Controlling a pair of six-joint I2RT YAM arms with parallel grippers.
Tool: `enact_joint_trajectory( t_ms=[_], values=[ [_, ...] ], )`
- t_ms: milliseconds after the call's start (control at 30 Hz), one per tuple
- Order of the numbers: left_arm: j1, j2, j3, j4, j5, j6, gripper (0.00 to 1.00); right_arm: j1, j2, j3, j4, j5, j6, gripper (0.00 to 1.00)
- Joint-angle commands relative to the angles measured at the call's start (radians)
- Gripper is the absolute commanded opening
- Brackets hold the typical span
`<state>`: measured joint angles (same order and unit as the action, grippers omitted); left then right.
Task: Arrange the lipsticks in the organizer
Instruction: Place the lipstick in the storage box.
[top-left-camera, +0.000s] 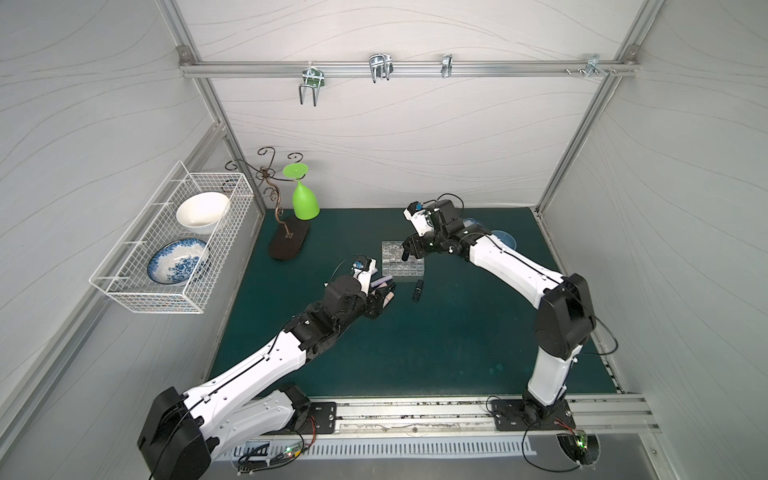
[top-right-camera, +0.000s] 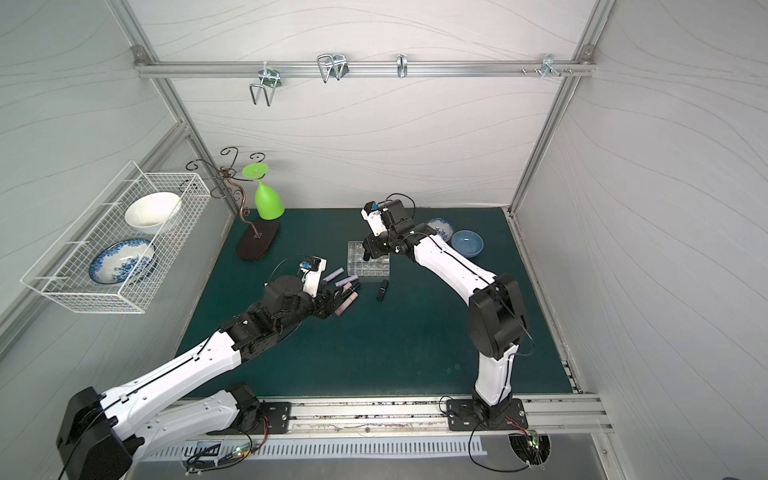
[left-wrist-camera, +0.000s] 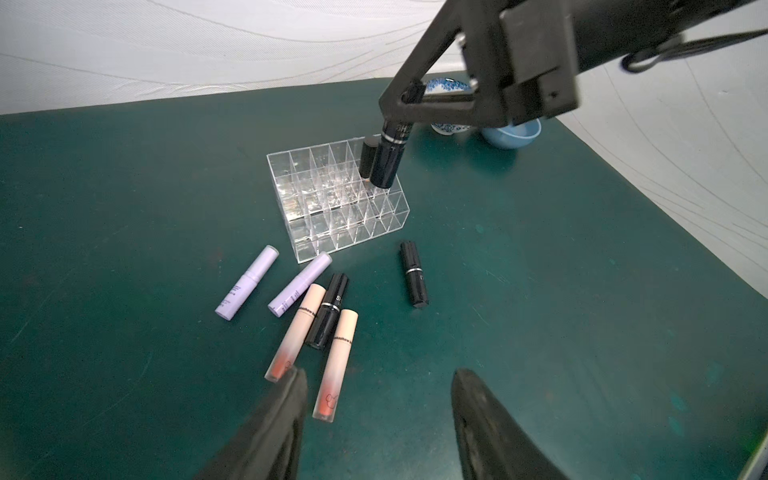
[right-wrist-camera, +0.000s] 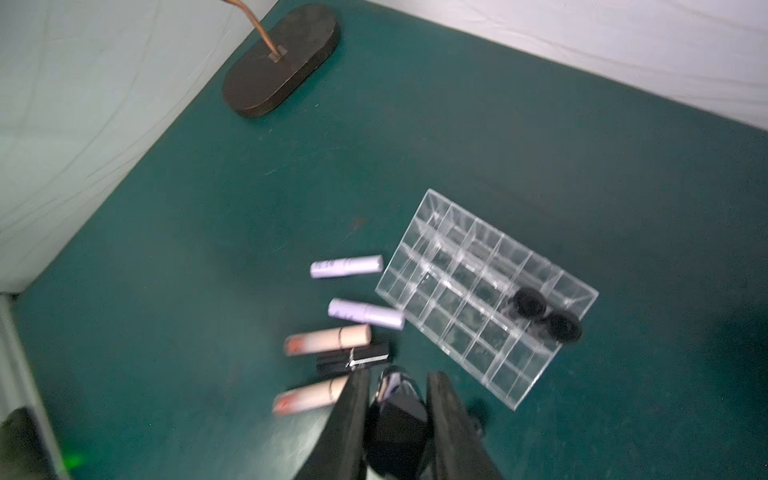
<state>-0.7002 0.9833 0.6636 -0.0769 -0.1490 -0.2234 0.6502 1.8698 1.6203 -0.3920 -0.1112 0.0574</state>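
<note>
Left wrist view: right gripper (left-wrist-camera: 405, 111) clenched on black lipstick (left-wrist-camera: 386, 164) above organizer (left-wrist-camera: 332, 232).
Left gripper (left-wrist-camera: 380, 376): released, empty, near pink lipsticks (left-wrist-camera: 299, 324).
Done: two black tubes (right-wrist-camera: 528, 302) seemingly seated in cells.
Remaining: held one, plus six lying on mat (left-wrist-camera: 540, 332).

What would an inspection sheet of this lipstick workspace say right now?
Surface: green mat, faint scuffs.
Job's things: organizer holds two black lipsticks upright; six loose lipsticks lie on the mat beside it.
Clutter: blue bowl, patterned dish, inverted green glass by wire stand.
Grippers: right pincer shut on held lipstick over the organizer; left pincer open, empty.
Cables: loose cable at the front edge, off the mat.
Surroundings: wire basket with two bowls on the wall; hooks on a rail.
</note>
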Motion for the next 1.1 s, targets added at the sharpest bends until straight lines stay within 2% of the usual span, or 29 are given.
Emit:
enact_joint_trajectory(
  t_ms=[0,367,1067],
  values=[
    [0.002,-0.023,-0.004,0.093,-0.048,0.011,0.60,0.013,0.040,0.038,0.094,0.138,-0.053,0.23],
    [0.002,0.016,-0.001,0.112,-0.019,0.022,0.59,0.013,0.168,0.098,0.122,0.230,-0.095,0.23],
    [0.002,0.021,-0.005,0.121,-0.015,0.033,0.59,0.013,0.260,0.137,0.118,0.262,-0.146,0.25]
  ],
)
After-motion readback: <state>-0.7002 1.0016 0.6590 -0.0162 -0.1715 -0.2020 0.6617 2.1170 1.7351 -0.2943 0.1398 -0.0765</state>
